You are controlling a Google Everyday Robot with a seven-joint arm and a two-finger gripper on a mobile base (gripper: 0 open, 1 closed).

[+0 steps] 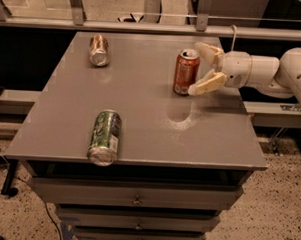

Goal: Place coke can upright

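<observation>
Three cans sat on the table (140, 131), one of each kind. Nearest, at the front edge, one green can (105, 136) lay on its side, its long axis running front to back. Farther back and to the right, the single coke can (185, 72) stood upright, long axis vertical, its opened top pointing up. The gripper (196, 69) reached in from the right at the can's level, its fingers (208, 84) spread wide with the tips by the can's right side. Farthest, at the left rear, one brownish can (99, 49) lay on its side.
</observation>
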